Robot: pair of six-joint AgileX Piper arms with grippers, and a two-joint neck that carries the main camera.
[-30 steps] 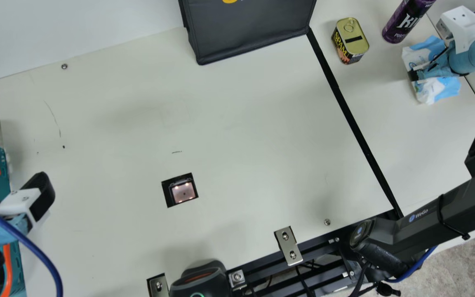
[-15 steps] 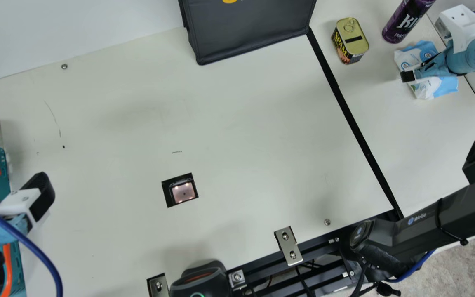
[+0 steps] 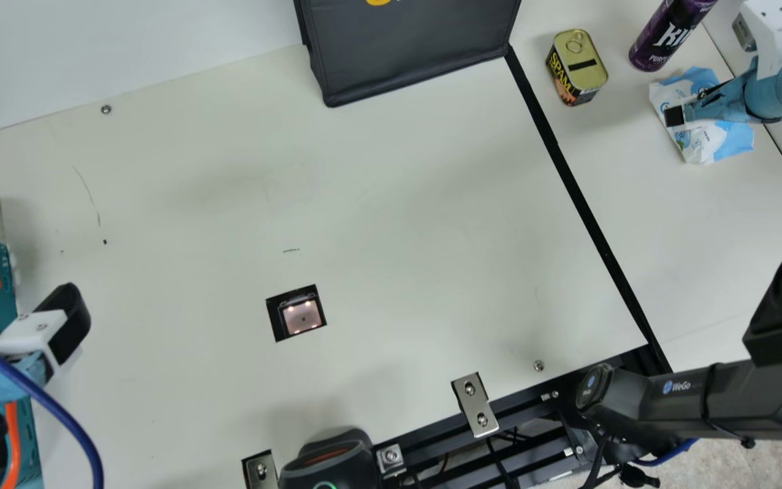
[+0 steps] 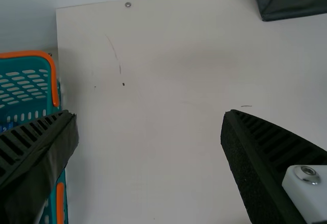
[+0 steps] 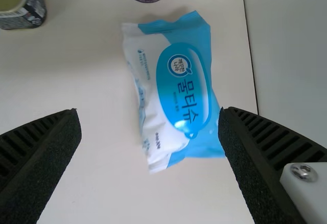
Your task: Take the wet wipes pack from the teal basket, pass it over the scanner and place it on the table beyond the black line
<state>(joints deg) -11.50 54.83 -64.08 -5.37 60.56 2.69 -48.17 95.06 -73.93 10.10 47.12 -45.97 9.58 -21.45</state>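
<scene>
Wipes pack (image 5: 180, 83): flat on counter (image 3: 710, 258) beyond black line (image 3: 589, 213), near can (image 3: 578, 68), evidently its destination | Right pincer (image 5: 149, 112): spread open above pack, presumably to lift clear without dragging it | Left pincer (image 4: 149, 114): open near basket (image 3: 4, 278), likely parked clear of the placing side

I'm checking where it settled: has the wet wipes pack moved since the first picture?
Yes, slightly: in the main view, the wet wipes pack now lies a little nearer the black line.
</scene>
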